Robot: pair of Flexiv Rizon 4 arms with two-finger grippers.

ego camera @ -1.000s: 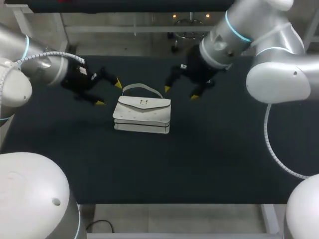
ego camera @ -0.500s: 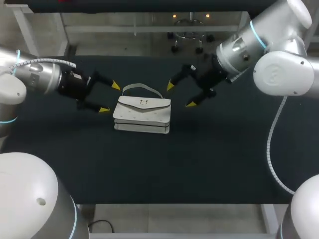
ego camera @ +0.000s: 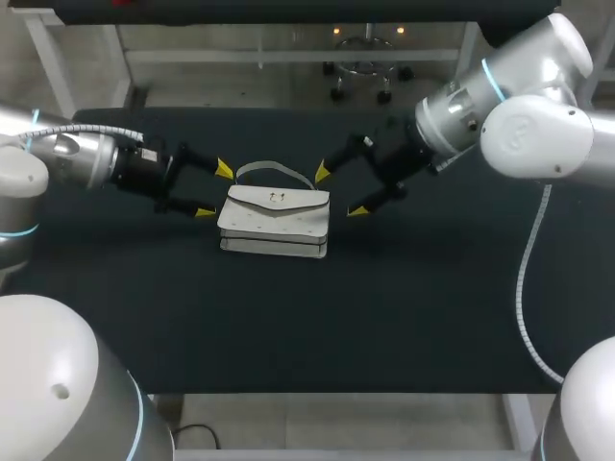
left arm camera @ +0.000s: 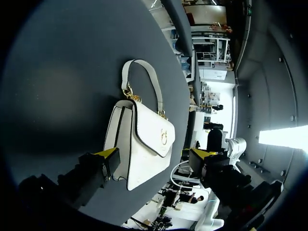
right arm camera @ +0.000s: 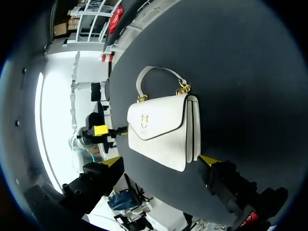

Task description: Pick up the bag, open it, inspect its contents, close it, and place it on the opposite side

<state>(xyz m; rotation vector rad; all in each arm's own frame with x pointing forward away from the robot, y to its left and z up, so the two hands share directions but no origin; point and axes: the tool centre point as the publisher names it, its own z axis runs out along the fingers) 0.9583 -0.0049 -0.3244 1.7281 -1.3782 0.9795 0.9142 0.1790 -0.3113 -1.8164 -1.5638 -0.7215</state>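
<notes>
A white flap bag (ego camera: 275, 223) lies shut on the black table, with a gold clasp (ego camera: 278, 199) and its handle (ego camera: 274, 171) toward the far side. My left gripper (ego camera: 214, 191) is open just off the bag's left end. At the right end, my right gripper (ego camera: 339, 191) is also open. Neither touches the bag. In the left wrist view the bag (left arm camera: 144, 144) lies just ahead of the spread fingers of that gripper (left arm camera: 154, 155). The right wrist view shows the bag (right arm camera: 163, 127) ahead of its gripper (right arm camera: 160, 160), with the left arm's yellow tip (right arm camera: 101, 130) beyond it.
The black tabletop (ego camera: 404, 307) carries nothing but the bag. Wide bare cloth runs to the front edge (ego camera: 327, 392) and out to both sides behind the arms.
Both arms have swung in toward the bag. The left gripper has moved right to the bag's left end, and the right gripper has come down and closer to its right end. The bag has not moved.
</notes>
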